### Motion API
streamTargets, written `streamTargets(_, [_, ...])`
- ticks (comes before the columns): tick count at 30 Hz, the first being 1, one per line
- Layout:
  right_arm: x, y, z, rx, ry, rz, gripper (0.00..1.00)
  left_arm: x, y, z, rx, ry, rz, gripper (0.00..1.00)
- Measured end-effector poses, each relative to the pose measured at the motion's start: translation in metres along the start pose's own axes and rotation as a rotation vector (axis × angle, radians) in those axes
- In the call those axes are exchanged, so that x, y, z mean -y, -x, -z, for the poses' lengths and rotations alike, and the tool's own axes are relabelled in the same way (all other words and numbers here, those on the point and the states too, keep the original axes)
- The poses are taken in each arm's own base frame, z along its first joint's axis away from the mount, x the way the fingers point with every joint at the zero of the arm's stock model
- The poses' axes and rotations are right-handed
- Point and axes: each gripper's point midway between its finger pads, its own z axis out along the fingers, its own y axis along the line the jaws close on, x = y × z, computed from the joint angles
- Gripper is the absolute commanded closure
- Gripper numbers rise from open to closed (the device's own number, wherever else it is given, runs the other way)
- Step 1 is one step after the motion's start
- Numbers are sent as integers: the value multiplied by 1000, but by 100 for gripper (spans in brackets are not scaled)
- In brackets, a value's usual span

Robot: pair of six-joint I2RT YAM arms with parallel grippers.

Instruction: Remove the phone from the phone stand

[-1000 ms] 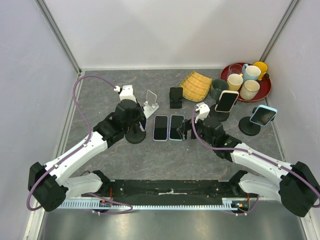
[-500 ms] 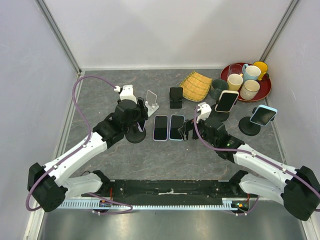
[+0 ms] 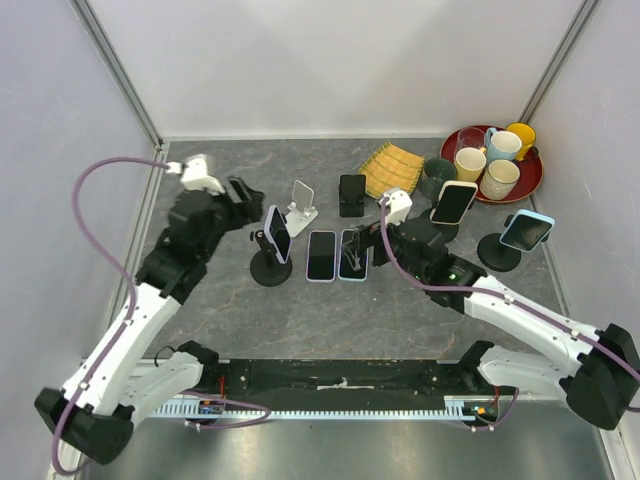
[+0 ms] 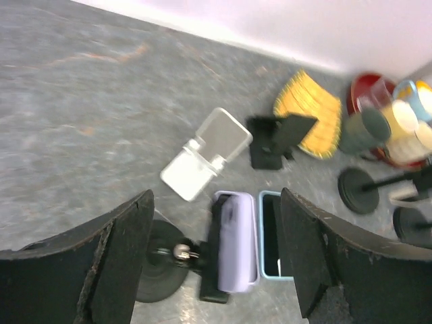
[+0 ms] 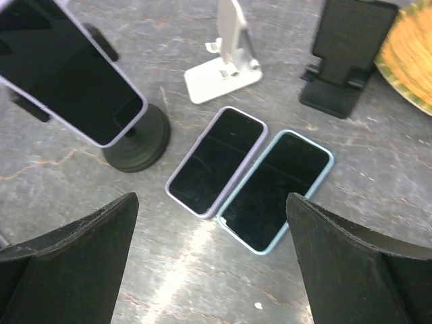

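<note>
The overhead view alone takes in both arms: the left gripper [image 3: 242, 200] hangs wide open and empty, to the left of the phone [image 3: 278, 235] and apart from it; the right gripper [image 3: 360, 250], equally wide and empty, hovers over two flat phones [image 3: 321, 255]; the left wrist camera catches only the phone's lilac back, the right wrist camera its dark screen; the phone sits mounted on the phone stand [image 3: 270, 272], a black post on a round foot; the worktop [image 3: 220, 330] is grey and stone-patterned, enclosed by pale walls [image 3: 330, 60]; the phone's long axis runs roughly near to far, tilted, screen facing the right arm.
</note>
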Motion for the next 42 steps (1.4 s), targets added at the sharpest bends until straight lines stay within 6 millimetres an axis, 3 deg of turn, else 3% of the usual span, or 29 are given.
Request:
streamTargets(3, [-23,8,-8,-7,35,19,2,-43,29,7,60,71,54,18])
streamTargets(7, [-62,20,-21,-11,73,52,2,-84,41,23,108,129,87,18])
streamTargets(10, [-94,29,-32,1,78,77,2,-100,21,30,88,142,85,18])
streamTargets(15, [-135,33,-52,8,63,112,2,-129,-36,35,-11,210,49,17])
streamTargets(17, [-149,33,-62,9,50,126,2,-137,-44,40,-22,246,29,17])
streamTargets(21, [-171,38,-80,27,6,144,2,-139,-37,47,17,260,7,16])
streamTargets(27, [-169,45,-101,71,-122,145,6,-133,-36,49,28,244,-18,16])
streamTargets(34, [-159,37,-124,76,-228,155,24,-127,-36,49,27,224,-28,16])
streamTargets(42, [-153,30,-127,66,-269,167,49,-119,-39,48,15,181,-30,17])
